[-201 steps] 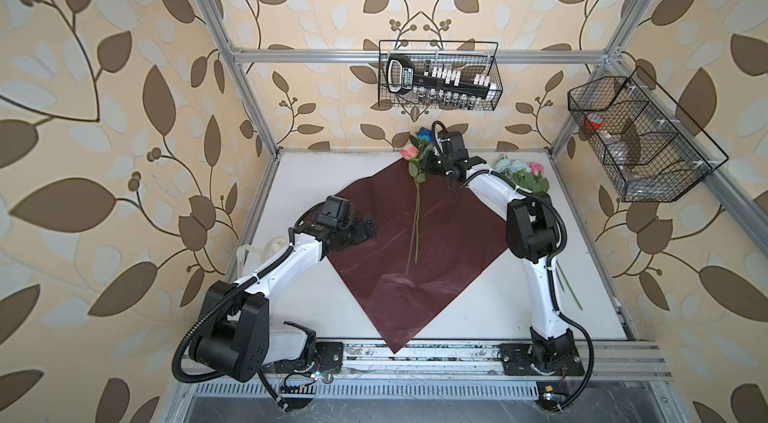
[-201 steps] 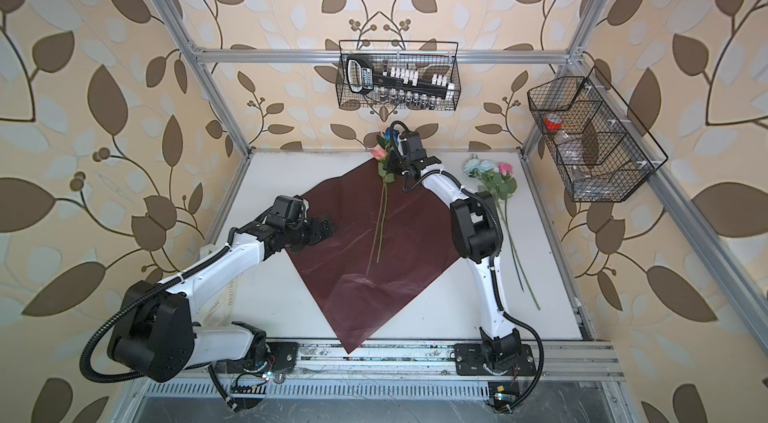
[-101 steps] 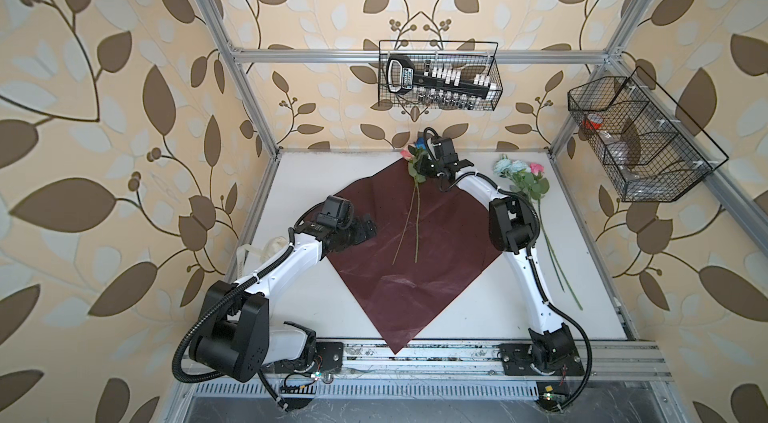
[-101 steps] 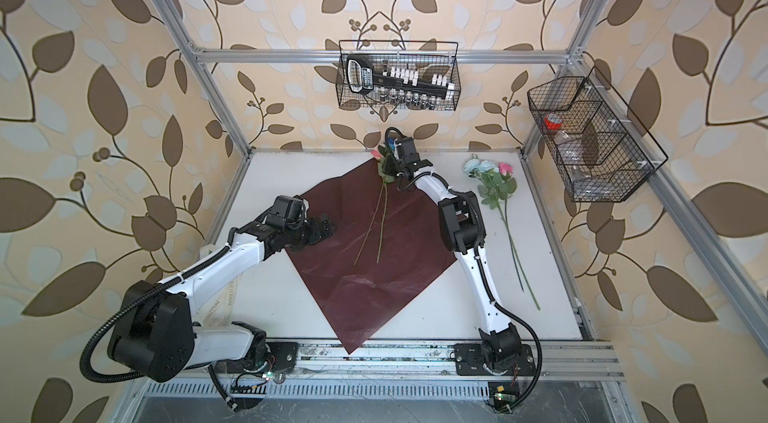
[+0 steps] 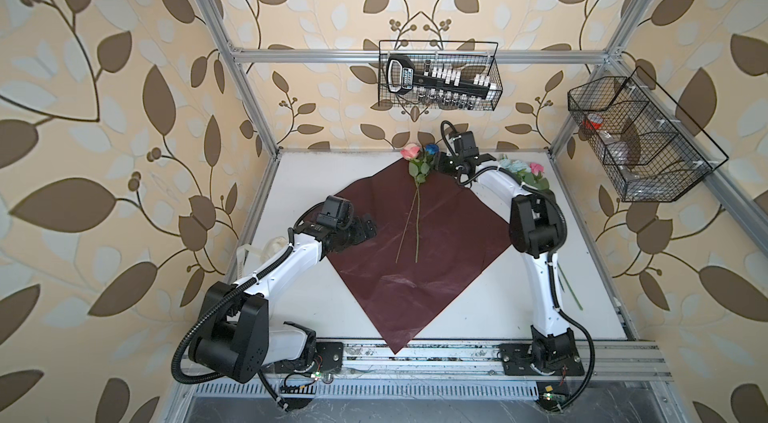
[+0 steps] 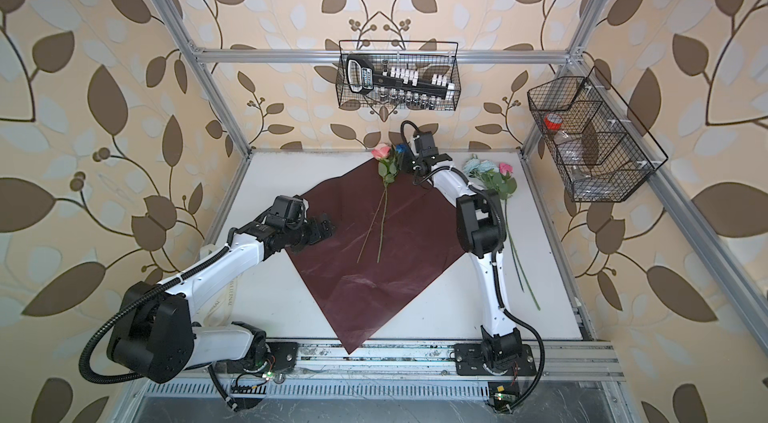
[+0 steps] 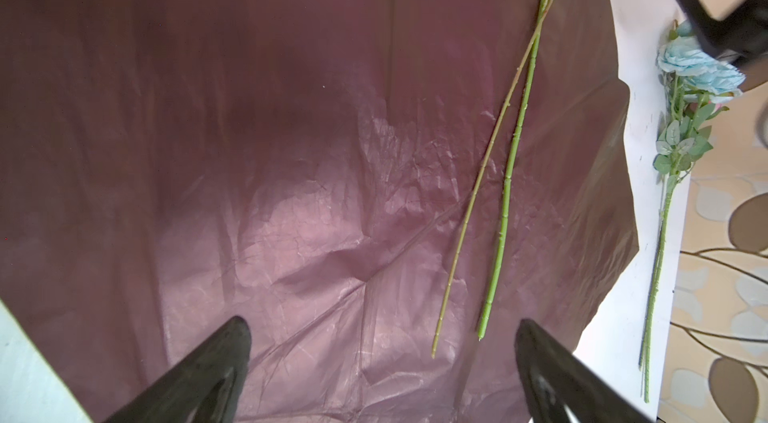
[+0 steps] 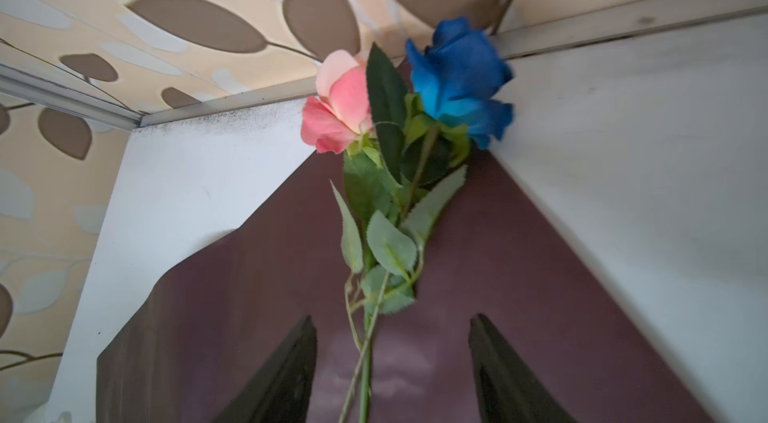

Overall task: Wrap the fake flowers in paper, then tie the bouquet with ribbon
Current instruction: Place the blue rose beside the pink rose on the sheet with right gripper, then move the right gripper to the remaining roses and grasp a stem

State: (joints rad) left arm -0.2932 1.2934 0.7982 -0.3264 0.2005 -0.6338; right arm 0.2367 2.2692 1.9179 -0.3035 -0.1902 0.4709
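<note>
Dark-red wrapping sheet [image 5: 415, 296] is spread on the white table [image 5: 478, 317]. Two stems of the bouquet of fake flowers [image 5: 417, 209] are laid on it, with the pink bloom [image 8: 336, 109] and dark-blue bloom [image 8: 457, 80] at its far corner. The right gripper [image 8: 391, 319] is held low over that corner, jaws parted, with both stems passing between them clear of either finger. Its arm is stretched far forward. More flowers [image 6: 490, 175] are seen on the table beside this arm. The left gripper [image 7: 380, 320] is spread wide and empty over the sheet's left side, its arm bent.
</note>
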